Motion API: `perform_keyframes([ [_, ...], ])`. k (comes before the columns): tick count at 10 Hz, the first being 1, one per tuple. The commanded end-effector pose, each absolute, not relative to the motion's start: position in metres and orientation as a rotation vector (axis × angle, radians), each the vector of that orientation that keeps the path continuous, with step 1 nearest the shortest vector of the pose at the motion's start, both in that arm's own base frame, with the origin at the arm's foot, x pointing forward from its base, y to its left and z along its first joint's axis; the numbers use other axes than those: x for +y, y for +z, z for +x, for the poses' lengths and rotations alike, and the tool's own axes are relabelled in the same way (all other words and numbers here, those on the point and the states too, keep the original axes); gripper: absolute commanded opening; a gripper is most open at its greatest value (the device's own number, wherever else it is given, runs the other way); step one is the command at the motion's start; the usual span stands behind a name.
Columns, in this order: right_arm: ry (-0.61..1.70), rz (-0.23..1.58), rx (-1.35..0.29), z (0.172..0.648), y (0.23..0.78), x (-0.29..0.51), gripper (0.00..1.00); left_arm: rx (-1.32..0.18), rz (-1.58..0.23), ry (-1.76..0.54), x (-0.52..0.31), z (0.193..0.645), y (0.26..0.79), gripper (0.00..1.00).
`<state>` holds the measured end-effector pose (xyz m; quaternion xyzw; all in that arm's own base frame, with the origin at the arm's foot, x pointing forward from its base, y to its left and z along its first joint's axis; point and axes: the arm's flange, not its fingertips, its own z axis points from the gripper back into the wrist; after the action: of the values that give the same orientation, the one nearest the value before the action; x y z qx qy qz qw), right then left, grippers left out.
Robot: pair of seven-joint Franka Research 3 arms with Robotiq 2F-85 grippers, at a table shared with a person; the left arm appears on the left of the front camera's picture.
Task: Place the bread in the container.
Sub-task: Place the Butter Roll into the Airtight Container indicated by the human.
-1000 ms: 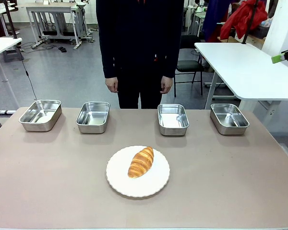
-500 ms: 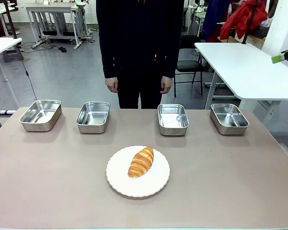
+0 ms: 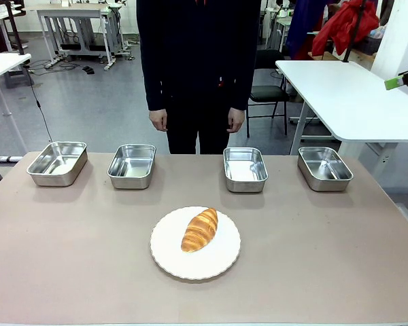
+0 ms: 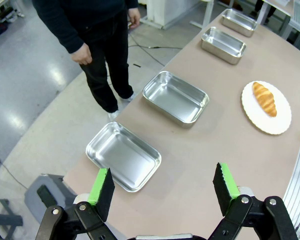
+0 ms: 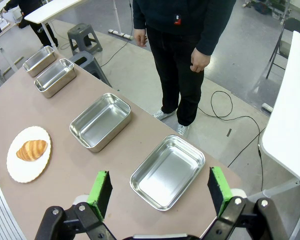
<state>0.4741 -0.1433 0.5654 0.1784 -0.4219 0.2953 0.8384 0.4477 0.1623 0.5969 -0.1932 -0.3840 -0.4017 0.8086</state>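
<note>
One large brown table [image 3: 326, 272] takes most of the front view, and a person [image 3: 197, 54] in dark clothes stands at its far edge with both hands hanging down. Four steel containers stand in one row along that far edge, all empty and well apart: the first [image 3: 57, 163] at the left, the second [image 3: 132, 166], the third [image 3: 245, 169] and the fourth [image 3: 324, 168] at the right; which one is meant for the task I cannot tell. Nearer to the robot, about in the middle of the table, lies a round white plate [image 3: 221, 261]. The left gripper [image 4: 163, 172] hangs high over the left end of the table, its green fingers wide apart with nothing between them. The right gripper [image 5: 159, 175] hangs over the right end in the same way, fingers also far apart and holding nothing. The bread [image 3: 200, 229] lies on the plate, slanted, not touched by any gripper or hand
</note>
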Motion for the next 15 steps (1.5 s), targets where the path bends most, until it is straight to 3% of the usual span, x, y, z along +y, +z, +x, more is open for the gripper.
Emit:
perform_keyframes([
  [1, 0.627, 0.381, -0.899, 0.4742, 0.5665, -0.1424, 1.0, -0.823, -0.415, -0.866, 0.1614, 0.4472, 0.5977, 1.0],
  [15, 0.627, 0.381, -0.899, 0.4742, 0.5665, -0.1424, 1.0, -0.823, -0.415, -0.866, 0.1614, 0.4472, 0.5977, 1.0],
])
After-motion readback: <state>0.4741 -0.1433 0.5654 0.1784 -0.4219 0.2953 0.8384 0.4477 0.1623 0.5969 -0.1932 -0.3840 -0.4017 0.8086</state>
